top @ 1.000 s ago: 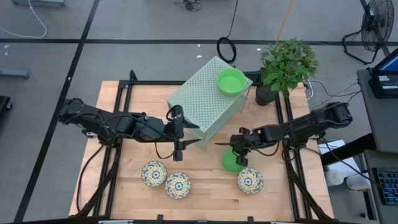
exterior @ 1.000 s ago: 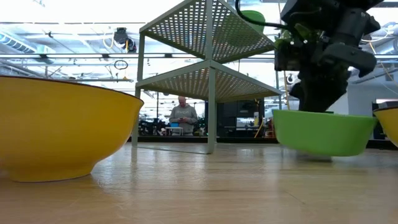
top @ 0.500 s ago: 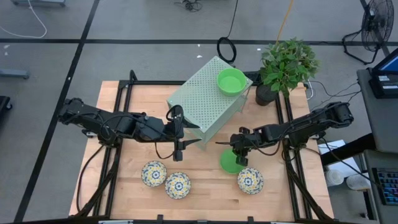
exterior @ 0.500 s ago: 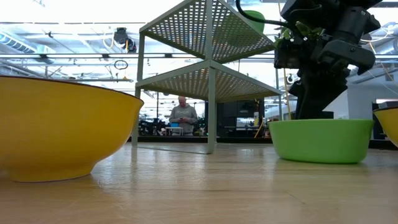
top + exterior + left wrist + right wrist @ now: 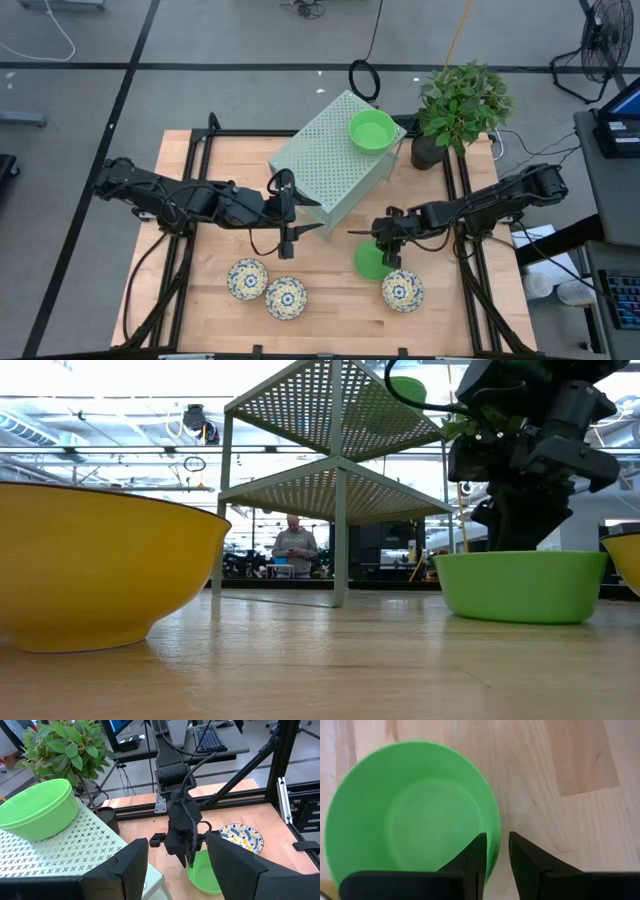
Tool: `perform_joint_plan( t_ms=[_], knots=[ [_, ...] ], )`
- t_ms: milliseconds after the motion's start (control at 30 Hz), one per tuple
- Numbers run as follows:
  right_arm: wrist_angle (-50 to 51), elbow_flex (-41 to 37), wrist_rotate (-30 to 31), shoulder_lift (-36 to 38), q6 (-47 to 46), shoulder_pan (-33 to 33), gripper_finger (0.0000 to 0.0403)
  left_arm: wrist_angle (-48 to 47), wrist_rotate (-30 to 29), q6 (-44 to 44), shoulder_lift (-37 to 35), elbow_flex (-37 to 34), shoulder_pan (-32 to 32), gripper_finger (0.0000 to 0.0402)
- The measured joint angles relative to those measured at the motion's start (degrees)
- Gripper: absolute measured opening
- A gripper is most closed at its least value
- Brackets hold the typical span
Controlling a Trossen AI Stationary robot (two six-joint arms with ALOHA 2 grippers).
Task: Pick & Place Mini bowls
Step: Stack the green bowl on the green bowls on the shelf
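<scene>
One green mini bowl (image 5: 369,262) (image 5: 410,815) (image 5: 520,585) stands on its base on the wooden table. My right gripper (image 5: 384,256) (image 5: 497,851) slants down over its rim, open by a narrow gap, one finger inside the bowl and one outside. A second green bowl (image 5: 372,130) (image 5: 35,810) sits on top of the perforated box. Three flower-patterned bowls (image 5: 247,279) (image 5: 286,298) (image 5: 402,290) rest on the table near its front edge. My left gripper (image 5: 300,215) (image 5: 177,870) hangs open in the air in front of the box, nothing between its fingers.
The pale-green perforated box (image 5: 335,160) stands at the table's far middle, with a potted plant (image 5: 455,105) to its right. Black frame rails (image 5: 200,200) run along both sides. Bare wood lies between the box and the bowls. A person (image 5: 293,545) stands far off in the room.
The green bowl under my right gripper, tilted with its base just off the wood a second ago, has come down and now stands flat on the table. My left arm has kept still.
</scene>
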State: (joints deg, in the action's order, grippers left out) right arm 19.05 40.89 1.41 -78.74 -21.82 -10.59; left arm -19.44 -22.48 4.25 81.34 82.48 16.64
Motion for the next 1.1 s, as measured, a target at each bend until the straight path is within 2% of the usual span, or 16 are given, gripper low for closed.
perform_joint_plan(
  t_ms=[200,400,767,1000,1100],
  knots=[
    [-1.18,-0.16,0.05,0.02,0.2,-0.02,0.0064,0.02,0.0,0.01,0.0,0.0,0.01,0.0209],
    [-0.47,-0.16,0.05,0.02,2.19,0.0,0.0007,0.0,0.0,0.0,0.0,0.0,0.01,0.0209],
    [-1.16,-0.12,-0.03,1.03,4.42,0.04,0.0001,0.0,0.0,0.01,0.0,0.0,0.01,0.0209],
    [-0.72,1.87,-0.23,6.7,5.44,0.04,0.0001,0.0,0.0,0.01,0.0,0.0,-0.01,0.0209],
    [-0.4,2.65,-3.01,10.07,5.44,0.04,0.0,0.02,0.0,0.02,0.0,0.0,-0.01,0.0209]
  ],
)
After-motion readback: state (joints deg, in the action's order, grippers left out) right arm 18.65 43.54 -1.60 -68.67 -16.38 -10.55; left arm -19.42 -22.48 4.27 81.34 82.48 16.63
